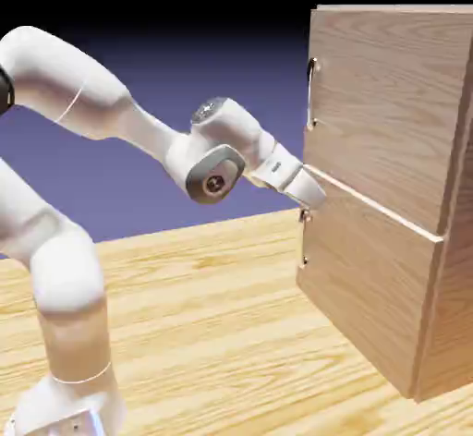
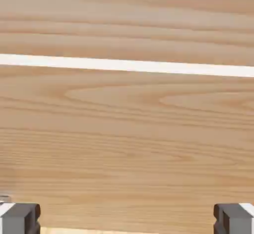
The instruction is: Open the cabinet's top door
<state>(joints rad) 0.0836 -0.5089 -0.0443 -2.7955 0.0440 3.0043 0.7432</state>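
Observation:
The cabinet (image 1: 434,314) of light wood stands at the exterior view's right. Its top door (image 1: 388,102) carries a slim dark handle (image 1: 312,92) by its left edge. A pale seam (image 1: 379,205) divides it from the lower panel (image 1: 360,286), which shows a slim metal handle by its left edge. My gripper (image 1: 311,196) sits at the cabinet's left edge at seam height, well below the handle's middle. In the hand view wood grain fills the frame, crossed by the white seam (image 2: 127,65). The gripper (image 2: 127,222) is open, with both grey fingertips (image 2: 20,218) far apart and only wood between them.
The wooden table (image 1: 212,333) runs under the arm and cabinet. The robot's white base (image 1: 69,397) stands at the lower left. A small bit of the lower handle peeks in at the hand view's left edge.

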